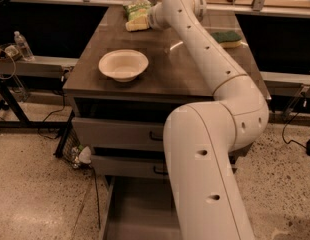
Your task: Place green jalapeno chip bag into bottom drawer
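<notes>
Bottom drawer stands pulled out at the near edge of the view, its flat grey floor showing. The right part of it is hidden behind the thick white arm. Above it, the middle drawer and the top drawer are closed, each with a dark handle partly covered by the arm. A speckled floor spreads to the left, with a cable trailing over it.

On the brown table top, a pale bowl sits upright near the front left, well apart from everything else. Farther back on the right lies a green-and-yellow sponge. The arm rises from the foreground, bends at its elbow on the right and reaches across the table to the far left corner.

There the green jalapeno chip bag lies on the table, not in the drawer. The gripper is right against the bag's right side, hidden behind the wrist; I cannot tell whether it grips the bag. A water bottle stands on a shelf at far left.
</notes>
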`<state>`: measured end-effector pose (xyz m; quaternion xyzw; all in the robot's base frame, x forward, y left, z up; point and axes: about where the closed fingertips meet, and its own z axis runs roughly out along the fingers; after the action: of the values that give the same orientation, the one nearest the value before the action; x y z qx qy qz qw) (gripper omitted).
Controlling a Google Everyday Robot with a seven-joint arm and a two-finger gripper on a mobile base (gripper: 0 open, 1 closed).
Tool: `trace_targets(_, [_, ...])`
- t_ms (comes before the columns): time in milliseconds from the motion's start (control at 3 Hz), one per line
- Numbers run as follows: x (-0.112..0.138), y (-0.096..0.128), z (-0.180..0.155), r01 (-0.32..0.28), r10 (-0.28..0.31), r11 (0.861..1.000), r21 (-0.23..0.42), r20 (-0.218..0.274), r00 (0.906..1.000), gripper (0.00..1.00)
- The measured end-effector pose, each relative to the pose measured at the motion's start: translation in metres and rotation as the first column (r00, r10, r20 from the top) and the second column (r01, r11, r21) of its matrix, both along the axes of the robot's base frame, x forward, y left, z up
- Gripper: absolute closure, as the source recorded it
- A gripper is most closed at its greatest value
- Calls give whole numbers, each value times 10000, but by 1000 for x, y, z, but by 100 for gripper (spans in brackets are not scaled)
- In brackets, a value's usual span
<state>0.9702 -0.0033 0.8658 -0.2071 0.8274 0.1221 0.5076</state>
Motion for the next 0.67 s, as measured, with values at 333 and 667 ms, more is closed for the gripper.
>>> trace_targets(333, [14,-2,-8,327,-332,9993,188,256,9991,0])
trace_targets(667, [26,0,-13,412,-424,9989,206,586,9974,0])
